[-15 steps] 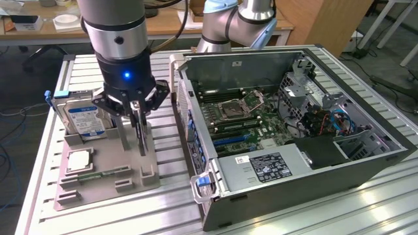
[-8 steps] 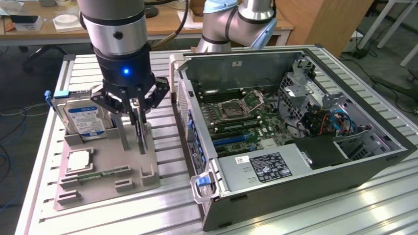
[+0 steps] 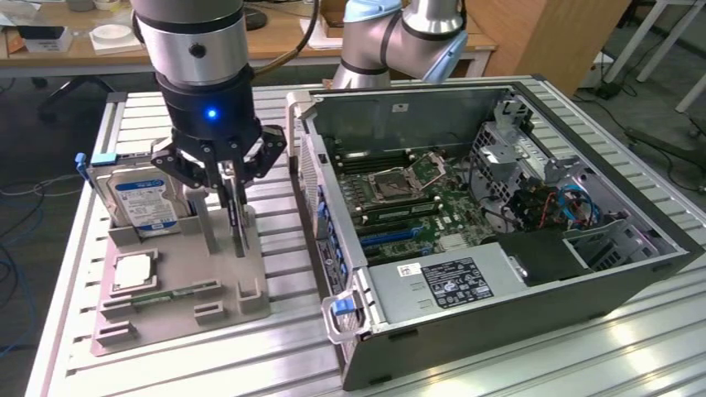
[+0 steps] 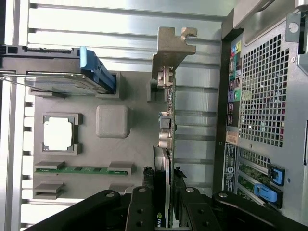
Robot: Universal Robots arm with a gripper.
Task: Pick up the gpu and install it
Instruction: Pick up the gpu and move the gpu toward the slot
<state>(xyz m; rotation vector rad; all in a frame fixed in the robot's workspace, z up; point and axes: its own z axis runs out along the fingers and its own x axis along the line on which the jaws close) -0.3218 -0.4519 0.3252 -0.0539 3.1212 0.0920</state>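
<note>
I have the gripper [image 3: 230, 192] pinching the gpu [image 4: 167, 137] by its top edge directly beneath, since the holder [image 3: 177, 313] stands it upright for grasping.

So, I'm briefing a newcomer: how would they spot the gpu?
Beside the open computer case, on the exterior view's left, sits a grey parts holder. The gpu stands on edge in it, clamped by the gripper: thin and dark, unlike the boxy blue-labelled hard drive.
</note>
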